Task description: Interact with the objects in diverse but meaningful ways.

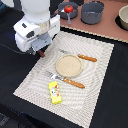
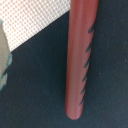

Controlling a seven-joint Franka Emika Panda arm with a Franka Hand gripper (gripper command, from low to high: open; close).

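A reddish-brown stick [image 2: 77, 60] with dark notches along one side lies on the black cloth, close under the wrist camera. In the exterior view only a small brown bit of the stick [image 1: 42, 54] shows below my gripper [image 1: 39, 50], which hangs low at the mat's far corner on the exterior view's left. The fingers are open. A yellow packet with red print [image 1: 55, 92] lies flat near the mat's front edge. A red tomato-like ball [image 1: 68, 9] sits in a grey pan at the back.
A beige woven mat [image 1: 95, 85] carries a round tan plate [image 1: 68, 65] and two pieces of wooden-handled cutlery [image 1: 87, 58] [image 1: 73, 83]. A grey pot [image 1: 92, 11] and a pale bowl [image 1: 123, 17] stand at the back. A mat edge [image 2: 30, 20] shows beside the stick.
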